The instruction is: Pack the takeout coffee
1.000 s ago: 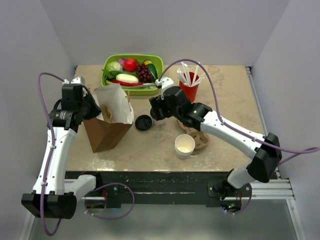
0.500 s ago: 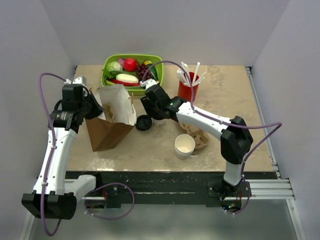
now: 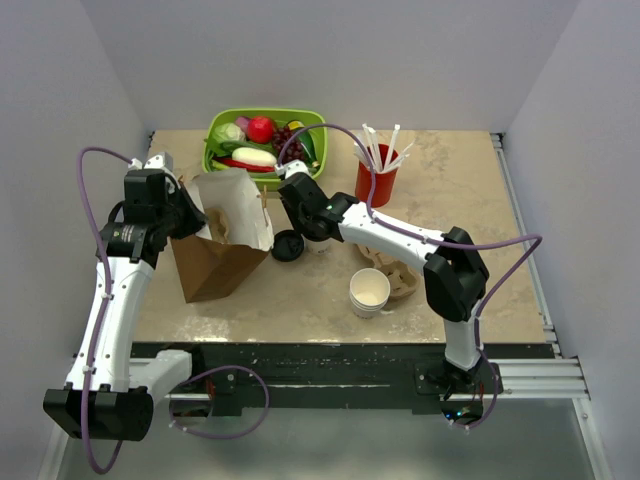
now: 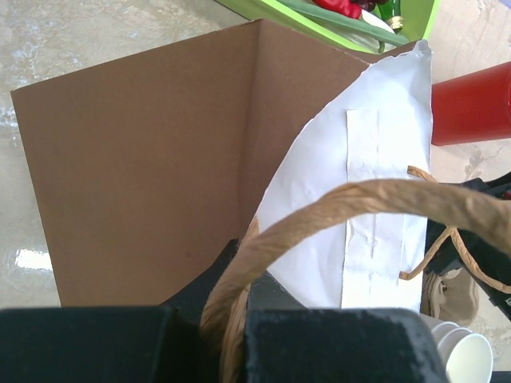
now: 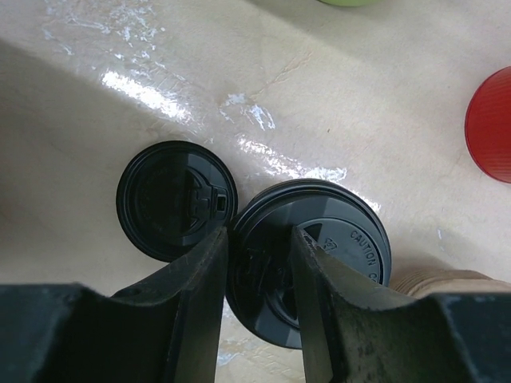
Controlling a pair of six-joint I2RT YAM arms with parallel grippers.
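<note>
- The bag handle [image 4: 383, 199] is clamped by the left gripper [image 4: 231, 319].
- The takeout coffee [image 5: 351, 247] is seen beneath the fingers of the half-parted right gripper [image 5: 259, 263]; a grasp cannot be told.

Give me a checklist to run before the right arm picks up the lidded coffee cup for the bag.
1. Bag open: ok. The paper bag stands upright with its mouth open.
2. Bag held: ok. The left gripper is shut on the bag's handle.
3. Right gripper centred on the coffee cup: not ok. The right gripper sits toward one side of the lid, and one of its fingers crosses the lid's middle.
4. Loose lid clear: not ok. It lies right beside the cup, next to the other finger.
5. Grip on cup: not ok. The jaws stand apart, with only part of the lid between them.
</note>
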